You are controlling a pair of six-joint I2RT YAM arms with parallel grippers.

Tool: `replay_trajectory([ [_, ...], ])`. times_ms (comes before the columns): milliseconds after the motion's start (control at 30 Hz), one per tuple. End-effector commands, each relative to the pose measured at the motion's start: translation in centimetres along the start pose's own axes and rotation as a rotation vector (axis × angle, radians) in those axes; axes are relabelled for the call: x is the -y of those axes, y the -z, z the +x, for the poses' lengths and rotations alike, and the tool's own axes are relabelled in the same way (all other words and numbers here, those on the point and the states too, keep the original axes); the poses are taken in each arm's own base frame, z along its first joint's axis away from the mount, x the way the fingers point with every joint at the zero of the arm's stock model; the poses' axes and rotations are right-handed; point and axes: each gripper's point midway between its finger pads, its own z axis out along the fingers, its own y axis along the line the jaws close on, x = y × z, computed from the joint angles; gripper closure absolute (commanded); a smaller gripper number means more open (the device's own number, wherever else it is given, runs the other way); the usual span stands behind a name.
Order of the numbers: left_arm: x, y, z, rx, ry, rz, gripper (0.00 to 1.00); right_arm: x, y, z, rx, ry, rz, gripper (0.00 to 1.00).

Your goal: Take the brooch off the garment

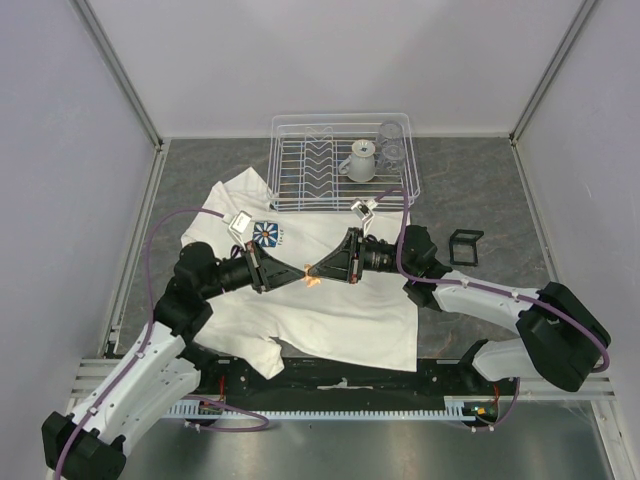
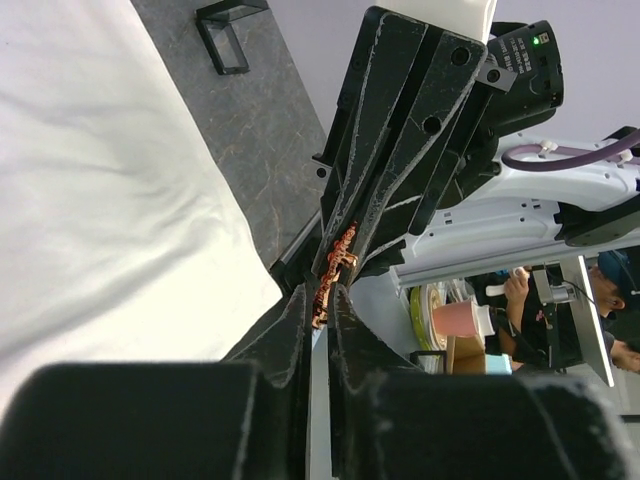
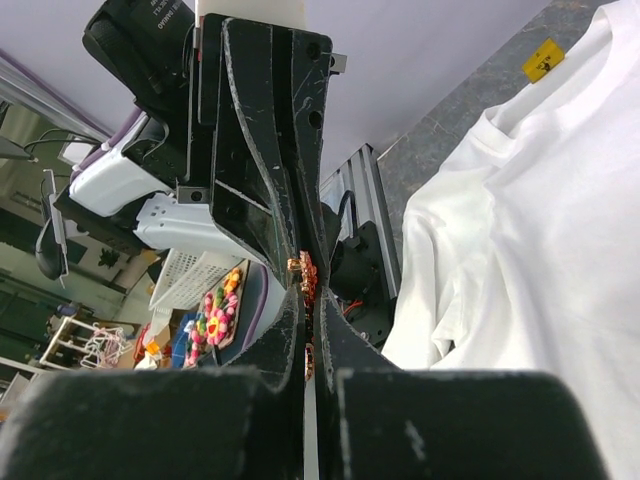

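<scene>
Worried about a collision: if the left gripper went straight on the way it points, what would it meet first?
The brooch at its tips, then almost at once the right gripper, which faces it tip to tip.

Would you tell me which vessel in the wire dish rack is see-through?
The glass at the right end of the dish rack; the mug beside it is opaque white.

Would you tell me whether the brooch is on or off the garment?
Off, apparently: both wrist views show the brooch pinched between left gripper and right gripper, clear of the garment.
</scene>
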Motion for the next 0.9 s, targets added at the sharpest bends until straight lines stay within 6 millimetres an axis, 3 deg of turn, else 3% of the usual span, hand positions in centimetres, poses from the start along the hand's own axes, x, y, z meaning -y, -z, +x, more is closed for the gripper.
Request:
replay_trajectory([
  [0,1.6,0.2,-0.6,0.0,-0.054,0.043,0.96,-1.3,0.0,-1.1,0.03,0.031,-0.047,1.0],
  [67,1.9,0.3,-1.1,0.011,-0.099,0.036,0.98,-0.7,0.0,-1.2,0.024,0.035,-0.011,0.97],
  [133,1.6,0.5,-1.1,-0.001,-0.121,0.002,0.98,0.7,0.2,-1.1,0.001,0.026,0.06,0.82],
  [167,1.6,0.5,-1.2,-0.002,-0.132,-0.002,0.98,0.9,0.5,-1.6,0.013,0.027,0.081,0.65],
  [267,1.6,0.5,-1.4,-0.016,-0.173,-0.021,0.98,0.6,0.9,-2.0,0.0,0.009,0.086,0.42],
  [367,1.1,0.3,-1.4,-0.044,-0.191,-0.05,0.98,-0.3,0.8,-2.6,-0.003,0.016,0.076,0.3],
  [633,0.5,-0.1,-1.2,-0.067,-0.176,-0.063,0.98,-0.1,0.1,-2.6,-0.024,0.034,0.072,0.24],
  [733,0.6,-0.2,-1.3,-0.065,-0.162,-0.061,0.98,-0.1,-0.3,-2.1,-0.042,0.047,0.065,0.29],
  [867,0.8,-0.4,-1.2,-0.069,-0.132,-0.044,0.98,0.0,-1.0,-1.0,-0.082,0.061,0.059,0.46],
])
